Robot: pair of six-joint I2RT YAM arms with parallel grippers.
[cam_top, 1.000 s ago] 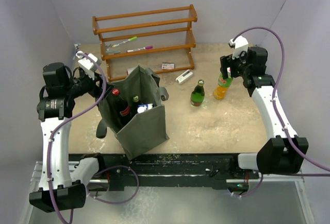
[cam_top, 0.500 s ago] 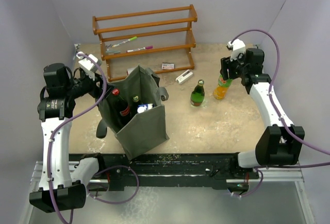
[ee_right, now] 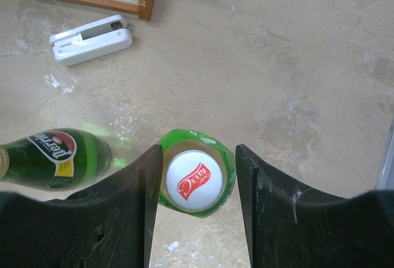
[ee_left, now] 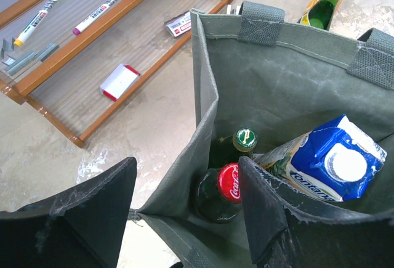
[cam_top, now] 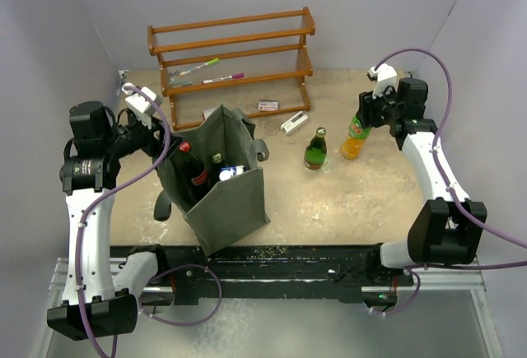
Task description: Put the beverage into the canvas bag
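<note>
My right gripper (ee_right: 197,157) flanks the soda bottle (ee_right: 194,178) at its cap for lifting; whether it grips, I cannot tell. The bottle stands well apart from the canvas bag (cam_top: 230,202), which my spread left gripper (ee_left: 184,163) seems to steady.

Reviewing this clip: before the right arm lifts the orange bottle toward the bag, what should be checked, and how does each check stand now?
1. The right gripper straddles the orange bottle, cap centred between its fingers: ok.
2. Firm grip on that bottle: cannot tell; the fingers sit at its shoulder, but pressure is not visible.
3. The green bottle stands apart from it: ok.
4. The canvas bag is upright with its mouth open: ok.
5. Free room inside next to the cola bottle, green-capped bottle and blue carton: cannot tell.
6. The left gripper clamps the bag steady: not ok; its jaws stand open astride the wall.
</note>
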